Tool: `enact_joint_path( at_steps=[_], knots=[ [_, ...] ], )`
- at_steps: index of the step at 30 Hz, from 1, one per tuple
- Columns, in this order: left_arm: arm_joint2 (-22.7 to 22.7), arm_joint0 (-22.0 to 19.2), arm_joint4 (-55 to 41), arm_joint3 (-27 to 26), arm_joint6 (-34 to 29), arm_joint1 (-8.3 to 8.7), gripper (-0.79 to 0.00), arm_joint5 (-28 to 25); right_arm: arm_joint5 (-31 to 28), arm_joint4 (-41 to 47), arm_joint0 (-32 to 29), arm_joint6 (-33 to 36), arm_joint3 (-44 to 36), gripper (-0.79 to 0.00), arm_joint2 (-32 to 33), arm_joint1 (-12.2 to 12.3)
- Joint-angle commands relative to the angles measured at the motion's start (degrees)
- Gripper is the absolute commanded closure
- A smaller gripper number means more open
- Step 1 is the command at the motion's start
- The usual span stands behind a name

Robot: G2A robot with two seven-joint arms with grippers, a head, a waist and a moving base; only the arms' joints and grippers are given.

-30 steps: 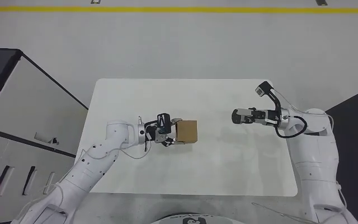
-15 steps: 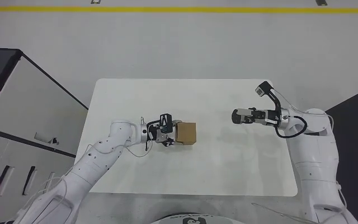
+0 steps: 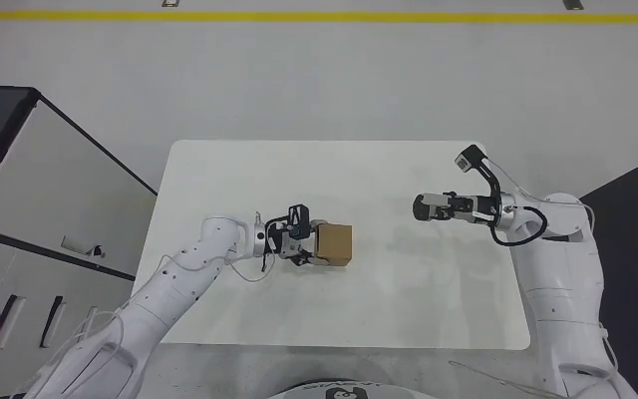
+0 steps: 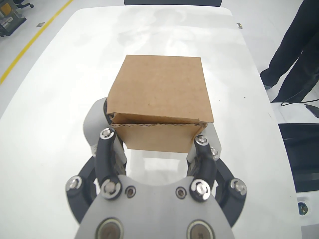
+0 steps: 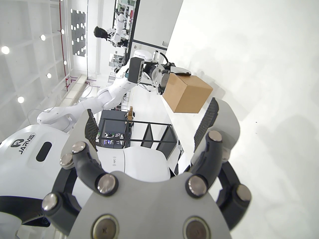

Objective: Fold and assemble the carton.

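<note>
A small brown carton [image 3: 335,243] is folded into a closed cube left of the table's middle. My left gripper [image 3: 307,244] is shut on it, one finger on each side wall at the end nearest the wrist. The left wrist view shows the carton [image 4: 159,90] from above, its near end flap tucked in with a ragged seam, held between the left gripper's [image 4: 155,135] fingers [image 4: 98,118]. My right gripper [image 3: 420,208] hovers open over the table's right part, apart from the carton. From the right wrist, the carton [image 5: 187,95] lies beyond the empty right gripper [image 5: 152,118].
The white table [image 3: 399,309] has bare surface all around the carton. A dark-framed cabinet [image 3: 40,180] stands off the table's left side. A yellow floor line [image 3: 319,17] runs beyond the far edge.
My left gripper has lowered the carton a little and turned it slightly. The right arm has kept still.
</note>
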Motion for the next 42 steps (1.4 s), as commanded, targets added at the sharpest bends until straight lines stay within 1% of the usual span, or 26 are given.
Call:
enact_joint_path(
  at_steps=[1, 5, 11, 27, 28, 29, 31, 32, 33, 34, 35, 36, 38, 42],
  knots=[
    [0.92, -0.85, -0.29, 1.63, 0.44, -0.51, 0.0, 0.23, 0.0, 0.0, 0.0, 0.0, 0.0, -0.785, 0.0, 0.0],
    [2.64, -2.36, -0.73, 5.26, 1.25, -1.67, 0.0, 2.04, 0.0, 0.0, 0.0, 0.0, 0.0, -0.785, 0.0, 0.0],
    [5.26, -4.6, 0.77, 9.24, 3.86, -3.15, 0.0, 3.43, 0.0, 0.0, 0.0, 0.0, 0.0, -0.785, 0.0, 0.0],
    [10.35, -8.6, 6.21, 17.34, 13.1, -5.7, 0.0, 4.26, 0.0, 0.0, 0.0, 0.0, 0.0, -0.785, 0.0, 0.0],
    [10.59, -8.79, 6.22, 17.85, 13.41, -5.88, -0.031, 4.19, 0.0, 0.0, 0.0, 0.0, 0.0, -0.785, 0.0, 0.0],
    [10.8, -8.99, 6.25, 18.32, 13.72, -6.05, -0.08, 4.16, 0.0, 0.0, 0.0, 0.0, 0.0, -0.785, 0.0, 0.0],
    [11.21, -9.35, 6.37, 19.22, 14.13, -6.37, -0.197, 4.2, 0.0, 0.0, 0.0, 0.0, 0.0, -0.785, 0.0, 0.0],
    [11.41, -9.51, 6.42, 19.62, 14.33, -6.52, -0.289, 4.14, 0.0, 0.0, 0.0, 0.0, 0.0, -0.785, 0.0, 0.0],
    [11.59, -9.71, 6.52, 20.01, 14.46, -6.66, -0.351, 4.13, 0.0, 0.0, 0.0, 0.0, 0.0, -0.785, 0.0, 0.0],
    [11.73, -9.86, 6.48, 20.42, 14.63, -6.81, -0.446, 4.14, 0.0, 0.0, 0.0, 0.0, 0.0, -0.785, 0.0, 0.0],
    [11.89, -10.01, 6.48, 20.79, 14.76, -6.95, -0.566, 4.08, 0.0, 0.0, 0.0, 0.0, 0.0, -0.785, 0.0, 0.0],
    [12.02, -10.18, 6.47, 21.17, 14.84, -7.09, -0.668, 4.14, 0.0, 0.0, 0.0, 0.0, 0.0, -0.785, 0.0, 0.0],
    [12.3, -10.44, 6.43, 21.8, 15.17, -7.36, -0.785, 4.08, 0.0, 0.0, 0.0, 0.0, 0.0, -0.785, 0.0, 0.0],
    [12.83, -10.91, 6.87, 22.84, 15.97, -7.74, -0.785, 4.08, 0.0, 0.0, 0.0, 0.0, 0.0, -0.785, 0.0, 0.0]
  ],
)
